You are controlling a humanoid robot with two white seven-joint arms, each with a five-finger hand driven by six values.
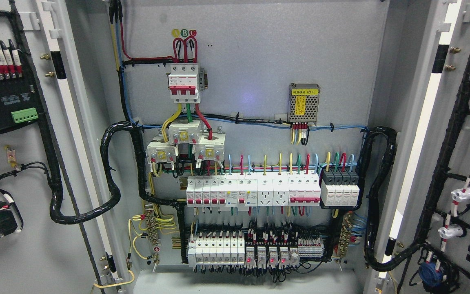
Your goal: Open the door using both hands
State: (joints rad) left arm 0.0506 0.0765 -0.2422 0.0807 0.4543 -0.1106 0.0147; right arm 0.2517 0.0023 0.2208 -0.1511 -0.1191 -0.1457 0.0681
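Grey back panel (259, 65) of cabinet: breaker rows (255, 192), power supply (304, 103), wiring mounted directly on it.

No part of the robot's body shows in the head view. Neither the left arm nor the right arm enters from the lower corners or along the bottom edge, and no wrist, robot hand or finger can be seen anywhere, so their pose and whether the fingers are spread or curled cannot be told.
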